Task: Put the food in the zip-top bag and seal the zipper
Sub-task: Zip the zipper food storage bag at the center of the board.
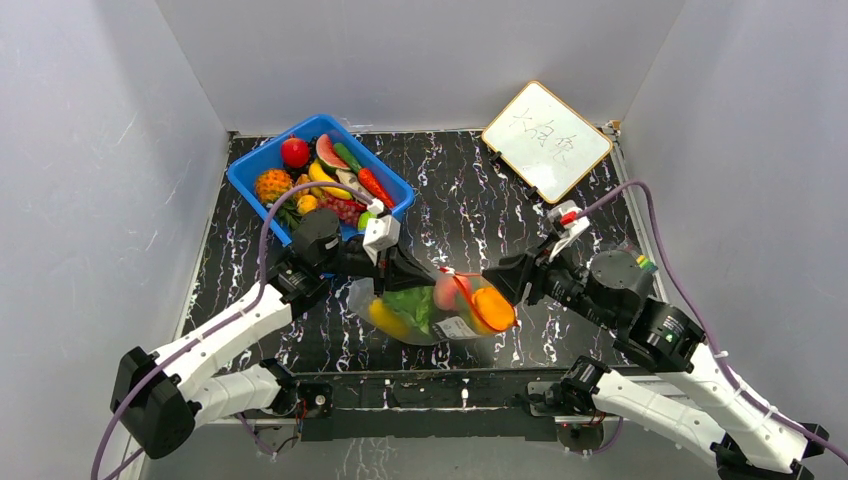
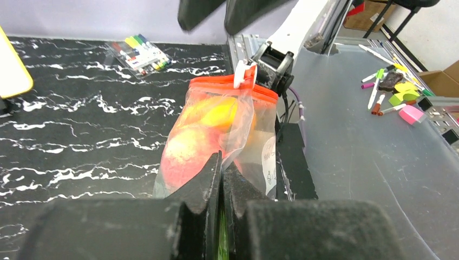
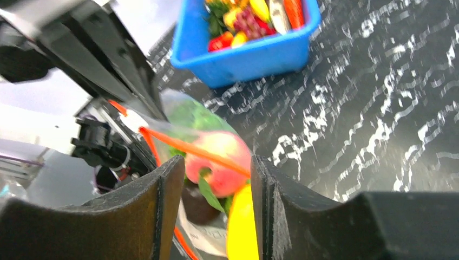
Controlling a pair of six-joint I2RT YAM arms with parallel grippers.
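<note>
The zip-top bag (image 1: 455,327) is held up above mid-table near the front, holding food: green lettuce (image 1: 410,303), a yellow piece (image 1: 385,320) and a pink peach (image 1: 446,291). My left gripper (image 1: 424,272) is shut on the bag's clear plastic (image 2: 246,124) from the left. The red-orange zipper (image 2: 216,84) runs along the mouth, which faces the right arm, and carries a white slider (image 2: 244,73). My right gripper (image 3: 215,173) stands open at the mouth. The zipper strip (image 3: 189,149), the peach (image 3: 219,157) and an orange-yellow piece (image 3: 241,227) lie beyond its fingertips.
A blue bin (image 1: 243,178) with several more toy fruits and vegetables stands at the back left, just behind the left arm. A yellow-framed whiteboard (image 1: 545,140) lies at the back right. A pack of markers (image 2: 142,53) is on the table beyond the bag.
</note>
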